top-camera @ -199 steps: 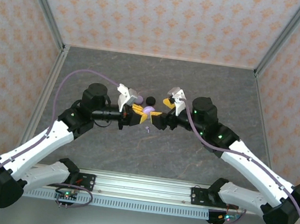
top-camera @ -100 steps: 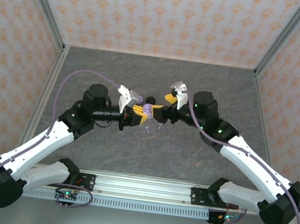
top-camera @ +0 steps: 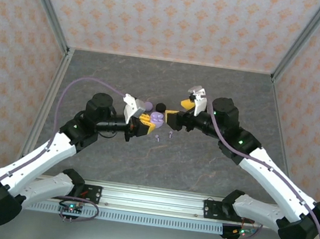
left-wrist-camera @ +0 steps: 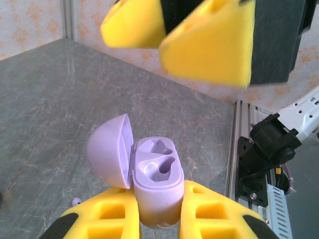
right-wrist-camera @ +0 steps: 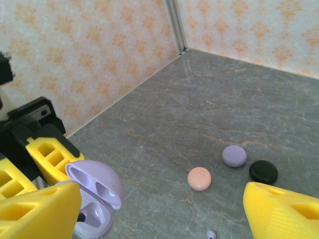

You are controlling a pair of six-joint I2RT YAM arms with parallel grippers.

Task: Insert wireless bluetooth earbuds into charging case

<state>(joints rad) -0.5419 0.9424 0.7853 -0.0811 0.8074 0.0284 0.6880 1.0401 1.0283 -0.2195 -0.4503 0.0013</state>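
Pale-lavender plastic charging case (left-wrist-camera: 157, 184): lid up, sockets empty, clenched in left tool (left-wrist-camera: 158, 214); right tool (right-wrist-camera: 159, 211) spread, empty; two tiny lavender stemmed earbuds (right-wrist-camera: 211, 234) loose on tabletop (right-wrist-camera: 199, 114); likely light, slick; pinch bulb.

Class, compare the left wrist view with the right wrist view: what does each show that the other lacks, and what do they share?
Left wrist: a metal rail and a black mount past the table edge. Right wrist: a pink disc, a lavender disc and a black disc. Both: the open case, gripped by the left gripper, with the right gripper open by it.
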